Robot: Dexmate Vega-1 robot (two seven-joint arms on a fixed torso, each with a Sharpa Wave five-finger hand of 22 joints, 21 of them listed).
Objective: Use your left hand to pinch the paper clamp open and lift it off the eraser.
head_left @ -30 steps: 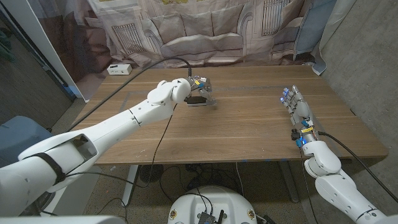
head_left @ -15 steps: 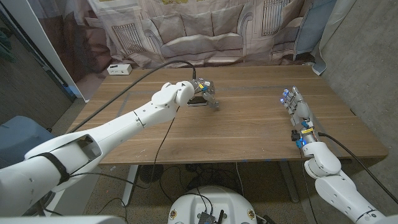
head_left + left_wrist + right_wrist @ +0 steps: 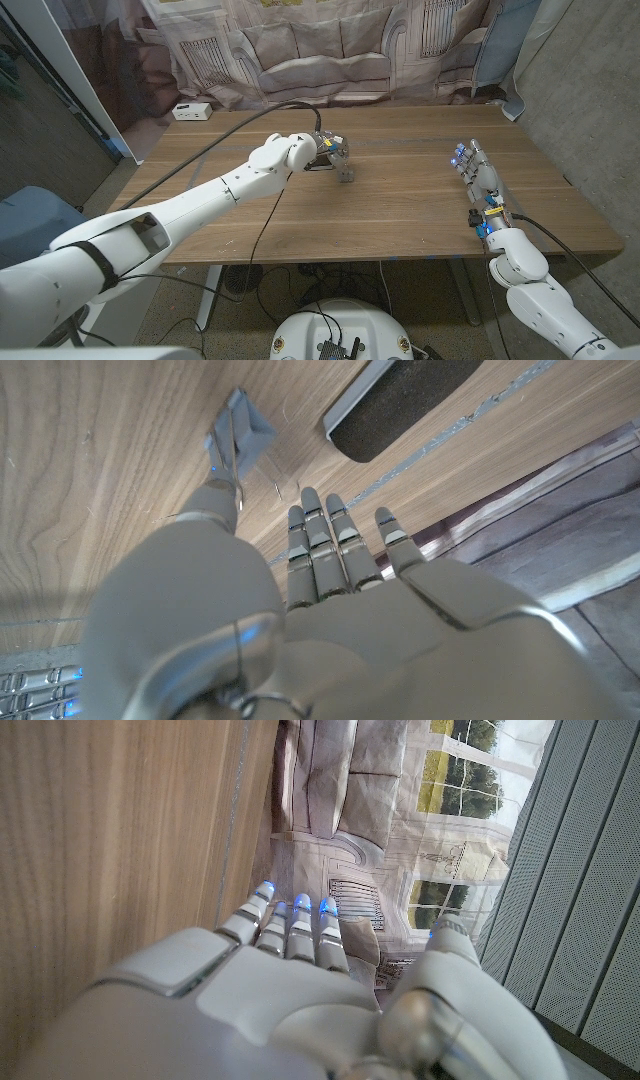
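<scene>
left hand (image 3: 328,148) sits near the far middle of the worktop (image 3: 400,215). in the left wrist view the fingers (image 3: 325,545) reach out straight and side by side, and the thumb side runs toward the paper clamp (image 3: 237,438); the thumb tip looks to be at or on one wire handle, though i cannot tell whether anything is truly pinched. no finger visibly opposes the thumb, so i read the hand as spread and holding nothing.

the clamp lies on the bare wood, at about 4 o'clock from the hand in the head view (image 3: 347,176), just beside it. the eraser (image 3: 400,405), a dark block, lies apart from the clamp in the wrist view, with wood showing between them; in the head view it is mostly hidden under the hand.

judgement: the clamp seems already off the eraser, so the step in hand looks like the end of the lift-off, or a release. if a regrasp is wanted, the next move calls for thumb and a finger to close on both handles.

right hand (image 3: 478,176) waits at the 3 o'clock side, fingers extended, holding nothing.
</scene>
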